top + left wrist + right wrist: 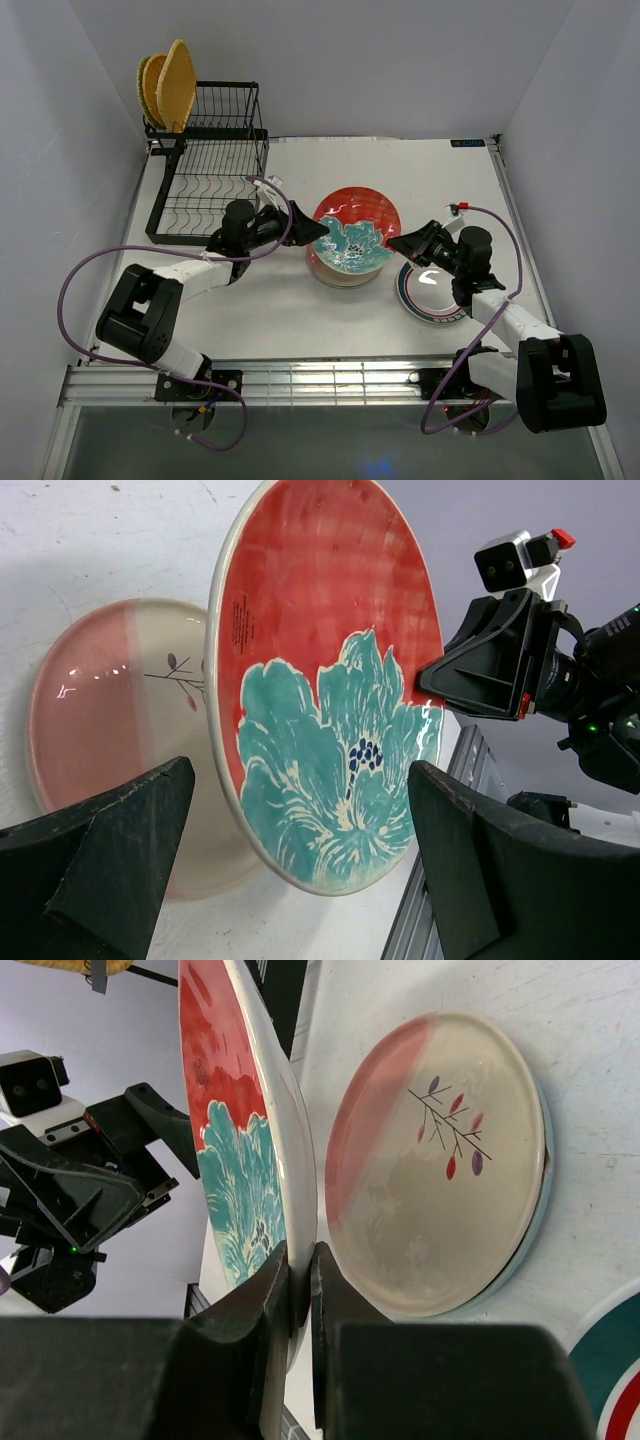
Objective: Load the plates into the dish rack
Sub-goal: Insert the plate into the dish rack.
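Red plate held face up, rim pinched in right gripper's closed jaws; left gripper, jaws wide open, stands just beside the opposite rim, nearer the dish rack.

White tabletop, pretty simple layout. Black wire dish rack sits in the upper left. Dead center there's a low stack of plates, pink-and-white plate on top. The ringed plate lies flat at lower right, apart from the stack.
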